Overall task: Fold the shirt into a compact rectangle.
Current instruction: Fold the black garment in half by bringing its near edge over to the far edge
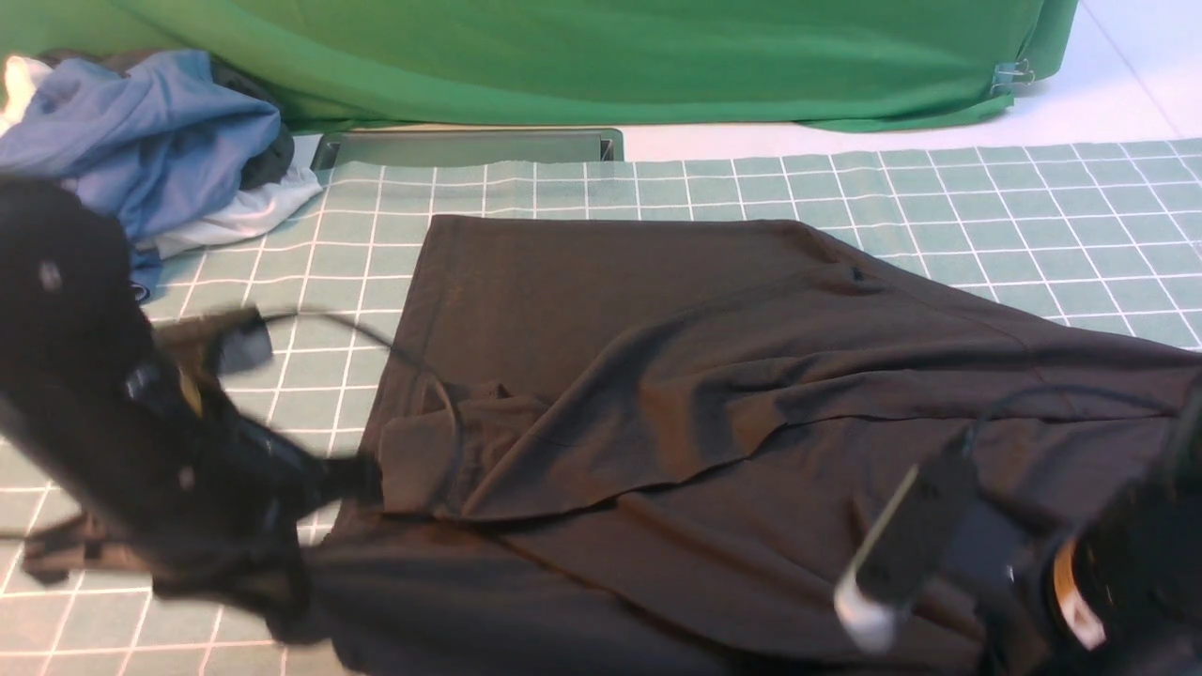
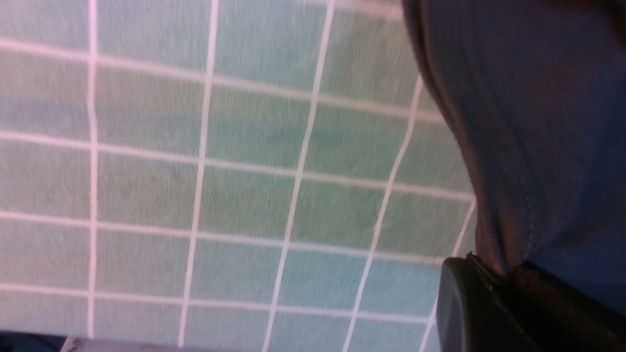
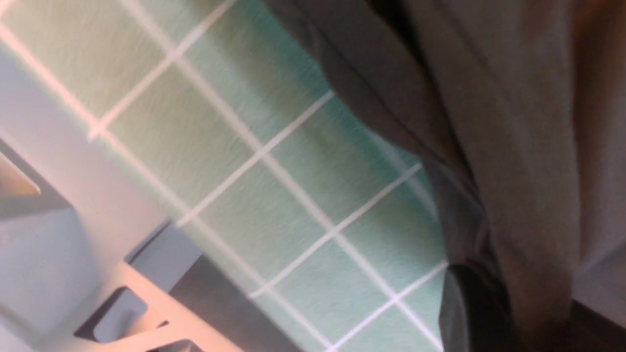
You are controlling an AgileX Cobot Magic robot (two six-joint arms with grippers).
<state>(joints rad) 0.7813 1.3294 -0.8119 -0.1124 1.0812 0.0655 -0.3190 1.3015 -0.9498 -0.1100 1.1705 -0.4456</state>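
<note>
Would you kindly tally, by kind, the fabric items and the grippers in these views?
Shirt: 1
Clothes pile: 1
Grid mat: 1
Green cloth: 1
Grippers: 2, left gripper and right gripper
Total: 6

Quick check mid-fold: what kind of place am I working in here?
Probably a staged lab or recording bench, not a home: a green backdrop cloth, a gridded mat under the shirt, and spare garments heaped aside.
</note>
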